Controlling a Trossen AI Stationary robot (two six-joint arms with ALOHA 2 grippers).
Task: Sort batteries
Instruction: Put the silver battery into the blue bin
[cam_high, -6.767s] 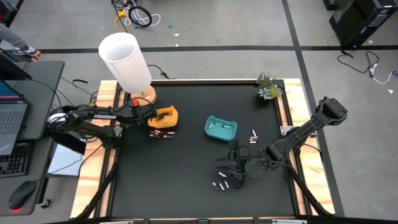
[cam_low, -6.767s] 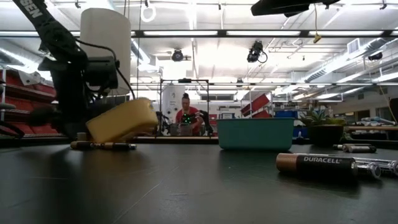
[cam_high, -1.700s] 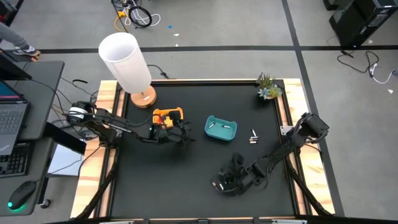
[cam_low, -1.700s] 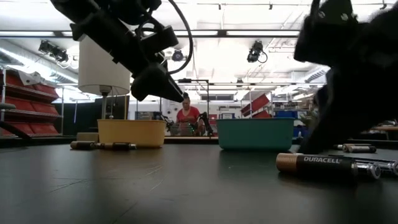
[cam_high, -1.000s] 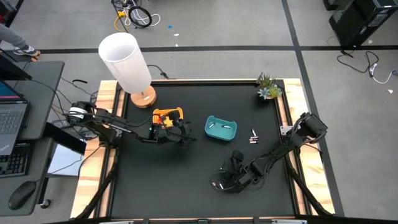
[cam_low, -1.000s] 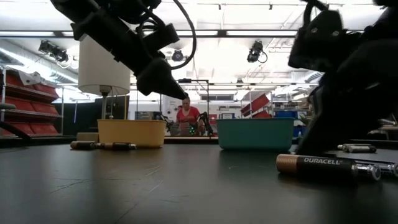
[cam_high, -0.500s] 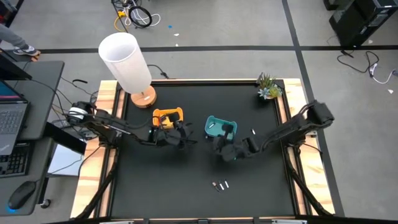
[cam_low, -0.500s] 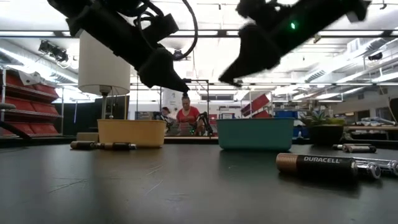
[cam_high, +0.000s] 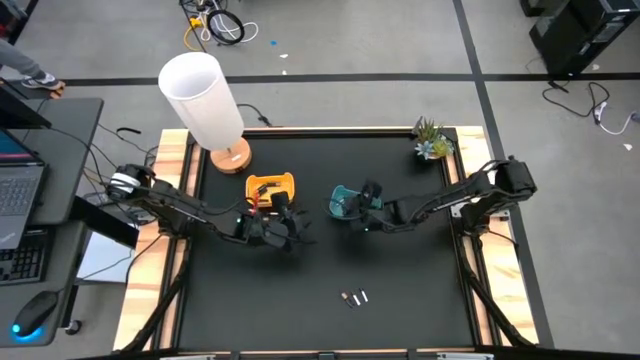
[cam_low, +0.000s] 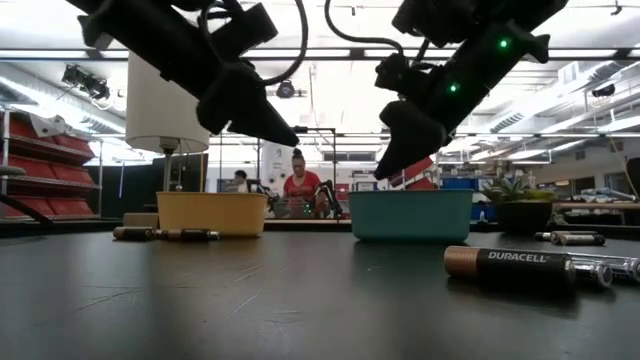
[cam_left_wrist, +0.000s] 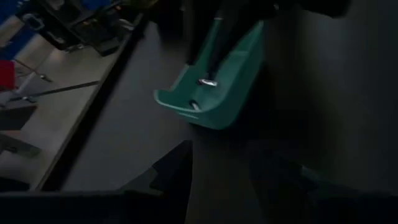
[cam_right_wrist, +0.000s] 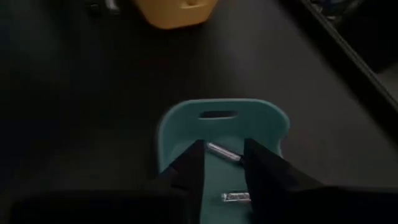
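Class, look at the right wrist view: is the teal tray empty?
No. Two silver batteries lie inside the teal tray, seen between the right gripper's fingers.

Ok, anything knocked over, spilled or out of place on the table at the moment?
Nothing stands out. The yellow tray and teal tray sit upright. Loose batteries lie on the mat near the front edge, unsorted rather than spilled. The right gripper hangs open over the teal tray, two pale batteries inside it. The left gripper hovers open near the yellow tray.

A matt black table top (cam_high: 300, 310) is seen, edged in pale bare wood. Smooth plastic is shown by the teal tray (cam_right_wrist: 186, 121) and yellow tray (cam_low: 205, 212); shiny metal by the silver batteries (cam_right_wrist: 222, 151).
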